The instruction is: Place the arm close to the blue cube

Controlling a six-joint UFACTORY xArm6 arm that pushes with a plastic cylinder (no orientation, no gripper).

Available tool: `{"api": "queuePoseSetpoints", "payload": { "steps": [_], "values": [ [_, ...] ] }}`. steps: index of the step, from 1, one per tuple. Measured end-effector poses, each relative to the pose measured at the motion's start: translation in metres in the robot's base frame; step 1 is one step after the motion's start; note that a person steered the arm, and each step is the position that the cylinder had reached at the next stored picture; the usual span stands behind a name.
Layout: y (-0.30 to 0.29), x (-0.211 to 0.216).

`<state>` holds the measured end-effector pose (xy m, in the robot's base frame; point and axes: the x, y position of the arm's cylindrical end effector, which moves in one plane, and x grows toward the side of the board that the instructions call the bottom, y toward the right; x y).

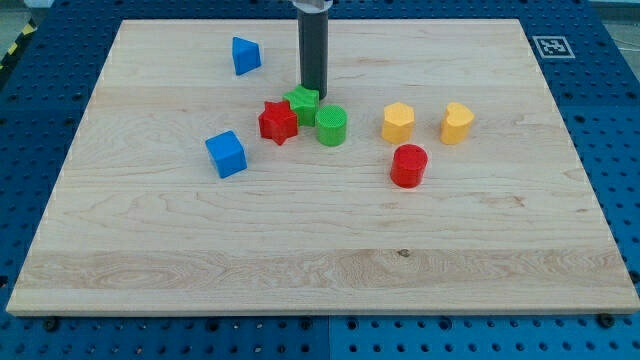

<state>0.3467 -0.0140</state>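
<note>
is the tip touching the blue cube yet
Apart: the camera view shows bare board between my tip, up against a green block, and the blue cube.

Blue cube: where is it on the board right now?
The blue cube sits left of centre in the camera view, left of and slightly below the red star. My tip is up and to its right, by the green block.

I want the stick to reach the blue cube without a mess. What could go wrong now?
Two risks, I think. My tip sits right at the green block, which is bunched with the red star-shaped block and the green cylinder. Sliding straight toward the blue cube could shove the star along. Also, the blue wedge-like block lies nearby, so I might head for the wrong blue one.
</note>
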Motion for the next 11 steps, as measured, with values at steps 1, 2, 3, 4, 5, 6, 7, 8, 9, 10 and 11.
{"api": "queuePoseSetpoints", "payload": {
  "steps": [1, 2, 3, 4, 5, 6, 7, 8, 9, 10, 11],
  "values": [
    [-0.012, -0.014],
    [-0.039, -0.020],
    [-0.072, -0.020],
    [-0.105, -0.019],
    [-0.121, -0.007],
    [-0.131, 0.012],
    [-0.117, 0.040],
    [-0.102, 0.056],
    [-0.090, 0.060],
    [-0.092, 0.062],
    [-0.108, 0.068]
  ]
}}
